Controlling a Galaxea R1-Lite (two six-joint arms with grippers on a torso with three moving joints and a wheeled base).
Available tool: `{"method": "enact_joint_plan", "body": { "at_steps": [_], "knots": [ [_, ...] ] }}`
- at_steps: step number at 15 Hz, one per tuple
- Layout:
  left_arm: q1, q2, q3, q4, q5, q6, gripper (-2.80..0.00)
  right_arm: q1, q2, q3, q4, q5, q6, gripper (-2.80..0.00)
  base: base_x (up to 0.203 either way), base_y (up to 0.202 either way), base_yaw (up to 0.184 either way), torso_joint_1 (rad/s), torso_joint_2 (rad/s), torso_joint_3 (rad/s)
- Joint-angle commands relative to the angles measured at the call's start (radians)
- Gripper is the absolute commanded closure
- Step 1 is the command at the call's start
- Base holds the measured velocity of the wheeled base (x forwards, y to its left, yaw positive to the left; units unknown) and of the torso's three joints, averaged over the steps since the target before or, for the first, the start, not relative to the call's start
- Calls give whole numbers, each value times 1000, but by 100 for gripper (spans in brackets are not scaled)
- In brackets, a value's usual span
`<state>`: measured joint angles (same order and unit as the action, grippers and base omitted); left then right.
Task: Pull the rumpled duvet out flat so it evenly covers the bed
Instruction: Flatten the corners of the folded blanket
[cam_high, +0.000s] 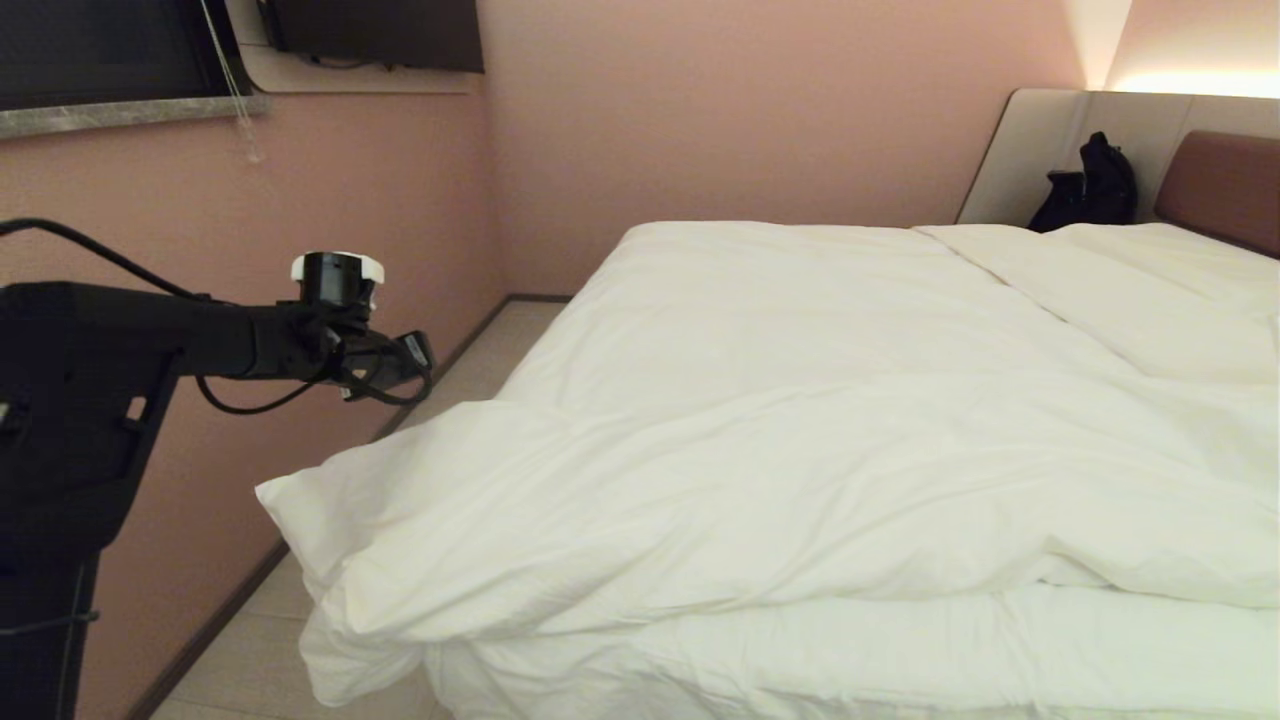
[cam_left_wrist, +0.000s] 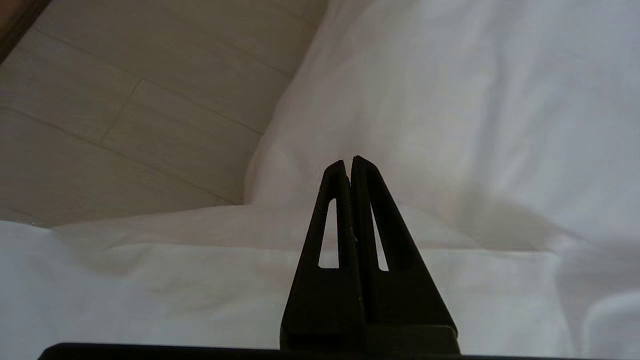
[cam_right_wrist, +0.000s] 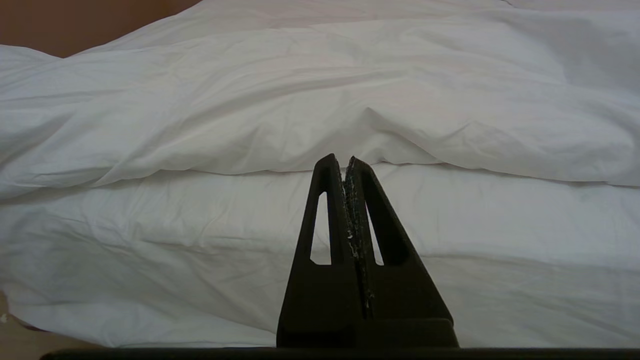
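The left end effector (cam_left_wrist: 348, 162), clenched and empty, hangs above the duvet (cam_high: 760, 470), which lies bunched across the bed (cam_high: 1215, 185); the right end effector (cam_right_wrist: 341, 160), clenched, faces the duvet's edge.

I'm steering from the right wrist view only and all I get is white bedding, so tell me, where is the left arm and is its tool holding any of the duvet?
Observer: The left tool is shut on nothing. It hangs in the air over the duvet, near the corner that juts out past the bed at the robot's left.
Operator: Is that corner lying flat?
Observer: No. It is folded back on itself into a thick puffy layer, and its tip overhangs the floor.
Operator: What is at the head end?
Observer: A black bag sits against the pale grey surround beside the reddish-brown headboard.
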<state>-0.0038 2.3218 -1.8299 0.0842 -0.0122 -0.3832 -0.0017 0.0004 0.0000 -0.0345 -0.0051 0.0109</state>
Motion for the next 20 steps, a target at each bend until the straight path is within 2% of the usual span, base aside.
{"method": "enact_joint_plan", "body": {
  "at_steps": [1, 9, 10, 13, 17, 20],
  "knots": [
    [0, 39, -8, -1, 2, -3, 0, 0, 0, 0, -1, 1, 0, 0, 0, 0, 0, 0, 0, 0],
    [-1, 69, -16, 0, -3, -43, 0, 0, 0, 0, 0, 1, 0, 0, 0, 0, 0, 0, 0, 0],
    [-1, 70, -13, 2, -5, -45, -280, 0, 0, 0, -1, 1, 0, 0, 0, 0, 0, 0, 0, 0],
    [-1, 53, 5, 19, -5, -48, -280, 0, 0, 0, -1, 1, 0, 0, 0, 0, 0, 0, 0, 0],
    [-1, -27, -29, 218, -6, -119, -280, 0, 0, 0, -1, 1, 0, 0, 0, 0, 0, 0, 0, 0],
    [-4, -23, -82, 316, 2, -162, -280, 0, 0, 0, 1, 1, 0, 0, 0, 0, 0, 0, 0, 0]
  ]
}}
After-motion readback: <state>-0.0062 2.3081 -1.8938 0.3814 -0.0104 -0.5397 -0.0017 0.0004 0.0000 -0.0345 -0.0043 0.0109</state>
